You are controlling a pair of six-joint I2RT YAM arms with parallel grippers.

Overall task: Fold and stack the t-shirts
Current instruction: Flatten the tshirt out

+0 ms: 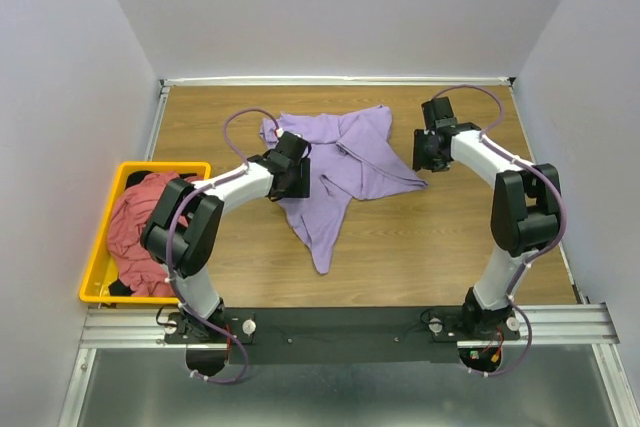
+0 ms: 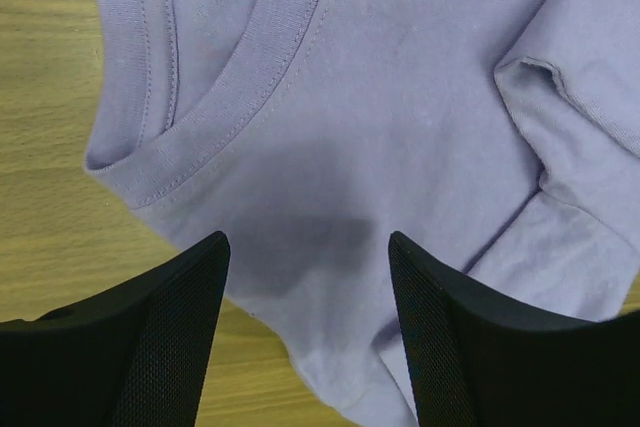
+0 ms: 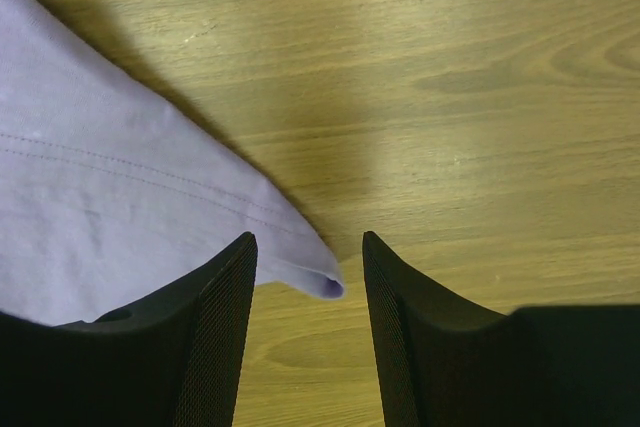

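Observation:
A lavender-purple t-shirt (image 1: 335,172) lies crumpled and spread on the wooden table. My left gripper (image 1: 290,169) hovers over its left side, near the collar (image 2: 235,87); its jaws stand open above the cloth (image 2: 340,147), gripping nothing. At the shirt's right edge my right gripper (image 1: 432,152) is open too. A hemmed corner of the shirt (image 3: 325,282) lies below its fingertips, not pinched. A dusty red-pink t-shirt (image 1: 140,227) sits bunched in the yellow bin, with a bit of dark cloth (image 1: 120,290) under it.
The yellow plastic bin (image 1: 102,247) stands at the table's left edge. Grey walls close in the table on three sides. A metal rail (image 1: 350,325) carrying both arm bases runs along the near edge.

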